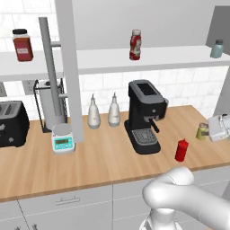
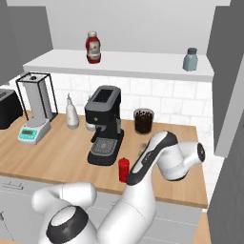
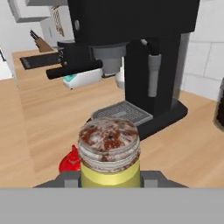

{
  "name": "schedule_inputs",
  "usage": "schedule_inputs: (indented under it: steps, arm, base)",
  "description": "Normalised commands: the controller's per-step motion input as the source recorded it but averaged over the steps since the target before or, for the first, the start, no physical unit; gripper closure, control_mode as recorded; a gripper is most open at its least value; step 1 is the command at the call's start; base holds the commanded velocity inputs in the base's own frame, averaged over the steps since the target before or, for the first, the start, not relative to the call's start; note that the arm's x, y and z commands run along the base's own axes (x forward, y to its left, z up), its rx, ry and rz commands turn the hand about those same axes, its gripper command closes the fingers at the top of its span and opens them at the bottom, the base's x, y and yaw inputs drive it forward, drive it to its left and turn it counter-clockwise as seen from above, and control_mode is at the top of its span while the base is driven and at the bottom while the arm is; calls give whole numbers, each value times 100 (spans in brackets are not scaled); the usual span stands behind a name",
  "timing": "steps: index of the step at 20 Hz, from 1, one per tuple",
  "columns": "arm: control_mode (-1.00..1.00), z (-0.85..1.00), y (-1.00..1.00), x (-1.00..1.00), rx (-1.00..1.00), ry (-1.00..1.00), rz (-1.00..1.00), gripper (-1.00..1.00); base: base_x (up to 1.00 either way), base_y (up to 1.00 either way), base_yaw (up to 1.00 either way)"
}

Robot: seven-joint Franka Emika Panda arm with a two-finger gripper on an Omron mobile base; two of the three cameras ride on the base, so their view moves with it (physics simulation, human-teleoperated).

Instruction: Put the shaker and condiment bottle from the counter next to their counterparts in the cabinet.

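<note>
Between the pincer [image 3: 110, 180] fingers sits the shaker [image 3: 110, 154], gripped: a yellow-green cylinder with a grey, brown-speckled cap. Behind it, to its left, the hand view reveals the condiment bottle [image 3: 70, 160]; the left base view adds the cabinet [image 1: 134, 58] above.

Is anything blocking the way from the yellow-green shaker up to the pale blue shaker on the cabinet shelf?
Nothing visible does. The small yellow-green shaker with a grey cap sits in the pincer above the wooden counter. The pale blue shaker stands on the white shelf with bare shelf beside it, though a grey door panel hangs close.
</note>
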Motion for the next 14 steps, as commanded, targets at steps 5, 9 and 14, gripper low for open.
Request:
schedule_inputs:
  steps: [5,9,14]
  arm:
    - [-100,2,0,-1,0,1,-6,100]
    - [-100,7,7,0,0,0,0,100]
    - [-100,45,24,0,-3,-4,-9,100]
  base:
    - [0,0,0]
    - [0,0,0]
    - [0,0,0]
